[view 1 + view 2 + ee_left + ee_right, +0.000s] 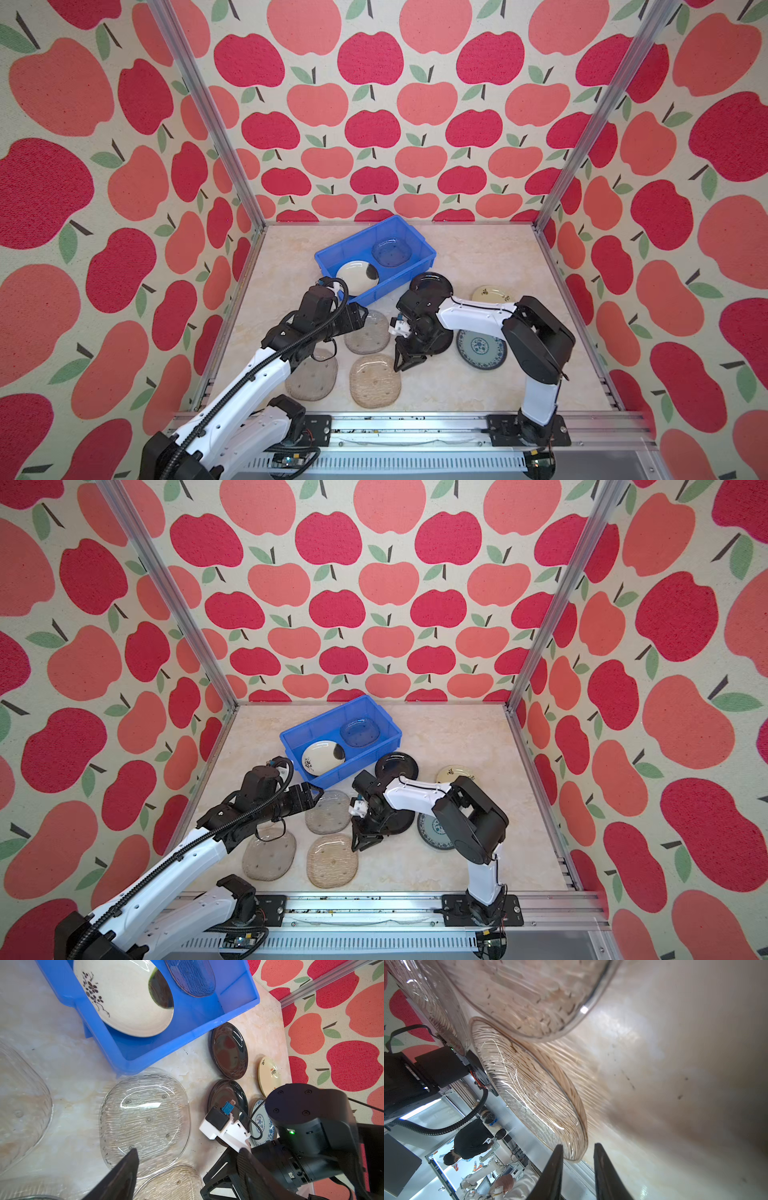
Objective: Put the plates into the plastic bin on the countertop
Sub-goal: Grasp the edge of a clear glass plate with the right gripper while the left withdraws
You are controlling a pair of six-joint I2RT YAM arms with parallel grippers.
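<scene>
In both top views, the blue plastic bin (353,248) sits at the back of the surface (478,257). It holds a white plate (356,276) and a clear plate (391,251).

Left wrist view: the left gripper (188,1150) has its fingers spread and empty above a glass plate (145,1118).

Right wrist view: the right gripper (578,1145) has its fingers narrowly parted astride the rim of the front glass plate (529,1084).

Bright, even light (wrist blur, perhaps)
</scene>
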